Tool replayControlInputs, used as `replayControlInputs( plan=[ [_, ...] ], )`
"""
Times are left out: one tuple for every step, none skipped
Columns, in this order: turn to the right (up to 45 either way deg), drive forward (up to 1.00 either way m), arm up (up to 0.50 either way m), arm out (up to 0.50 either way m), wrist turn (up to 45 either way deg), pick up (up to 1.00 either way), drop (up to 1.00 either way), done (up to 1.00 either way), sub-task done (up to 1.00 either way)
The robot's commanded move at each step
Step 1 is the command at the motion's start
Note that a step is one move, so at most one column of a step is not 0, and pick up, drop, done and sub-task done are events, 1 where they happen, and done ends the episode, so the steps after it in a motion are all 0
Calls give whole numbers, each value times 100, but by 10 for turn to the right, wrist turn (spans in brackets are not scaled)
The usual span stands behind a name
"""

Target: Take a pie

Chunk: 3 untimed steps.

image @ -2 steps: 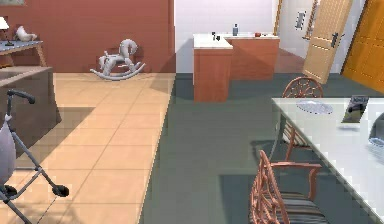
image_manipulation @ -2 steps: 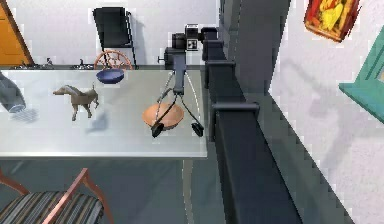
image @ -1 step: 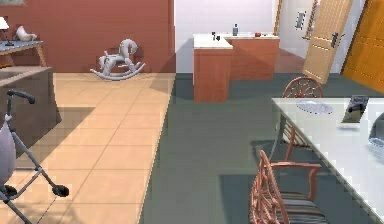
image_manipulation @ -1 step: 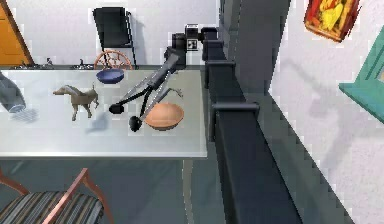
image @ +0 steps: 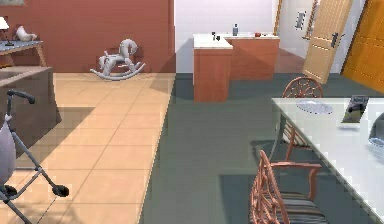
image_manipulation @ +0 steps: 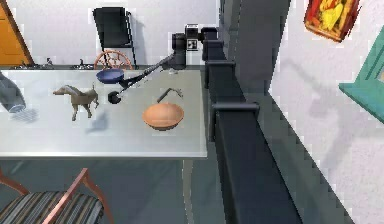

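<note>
1. The pie, a round orange-brown one in its dish, stood on the white surface in the arm side view, near the edge of the surface that faced the arm.
2. The tool reached out from the far end of the dark arm, and its thin fingers pointed down toward the picture's left, over the surface.
3. The tip of the fingers lay between a blue dish and the pie. Whether it touched either of them could not be told.
4. The tool held nothing; its far end was in plain sight over the surface.
5. A brown horse figure stood upright to the left of the pie, apart from it, and a clear glass thing was at the picture's left edge.
6. A striped chair stood at the near side of the surface, and a picture hung on the wall at the upper right.
7. In the forward view, a rocking horse stood before the red-brown wall, an orange-brown counter was farther right, and a wooden door stood beyond it.
</note>
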Motion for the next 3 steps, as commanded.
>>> replayControlInputs(
  plan=[
    [0, 0, 0, 0, 450, 0, 0, 0, 0],
    [0, 0, 0, 0, 120, 0, 0, 0, 0],
    [0, 0, -26, 0, 0, 0, 0, 0, 0]
  ],
)
